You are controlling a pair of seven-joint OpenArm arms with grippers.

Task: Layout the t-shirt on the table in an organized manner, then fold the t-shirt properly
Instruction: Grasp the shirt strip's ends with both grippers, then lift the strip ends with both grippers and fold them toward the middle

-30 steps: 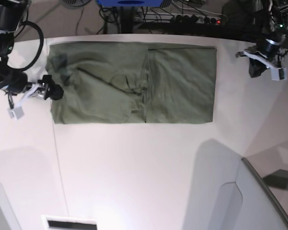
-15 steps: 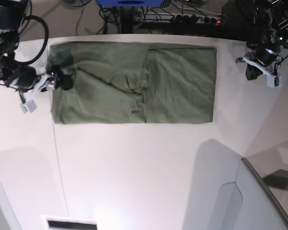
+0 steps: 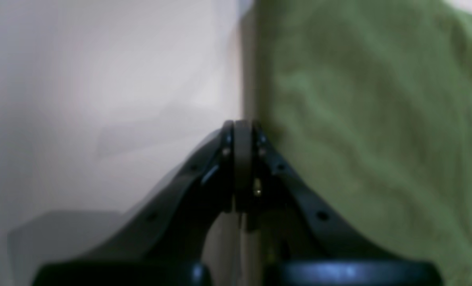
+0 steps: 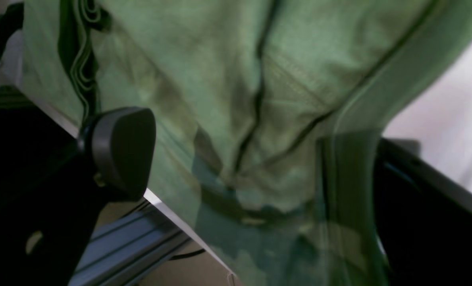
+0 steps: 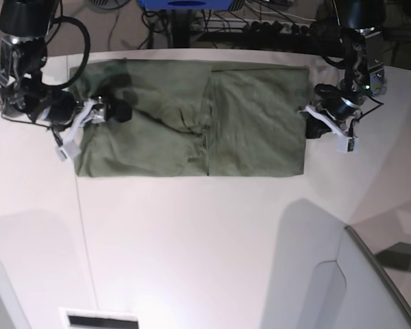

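Note:
The olive-green t-shirt (image 5: 246, 123) lies as a flat, wrinkled rectangle across the far half of the white table (image 5: 192, 247), with a fold line down its middle. My right gripper (image 5: 118, 110) hovers over the shirt's left part, jaws wide open. In the right wrist view its black finger pad (image 4: 120, 151) stands apart from the other finger, and creased fabric (image 4: 239, 79) fills the gap. My left gripper (image 5: 312, 125) sits at the shirt's right edge. The left wrist view shows that gripper (image 3: 241, 124) shut and empty, with the shirt (image 3: 370, 119) just to its right and bare table (image 3: 101, 79) on the other side.
Cables and a power strip (image 5: 281, 27) run behind the table's far edge. A grey-white panel (image 5: 342, 288) rises at the near right. A small white piece (image 5: 99, 319) lies at the near edge. An aluminium frame (image 4: 132, 246) shows below the table edge.
My right gripper moved up and right from the shirt's left edge onto the shirt. The left gripper came down and left to the shirt's right edge.

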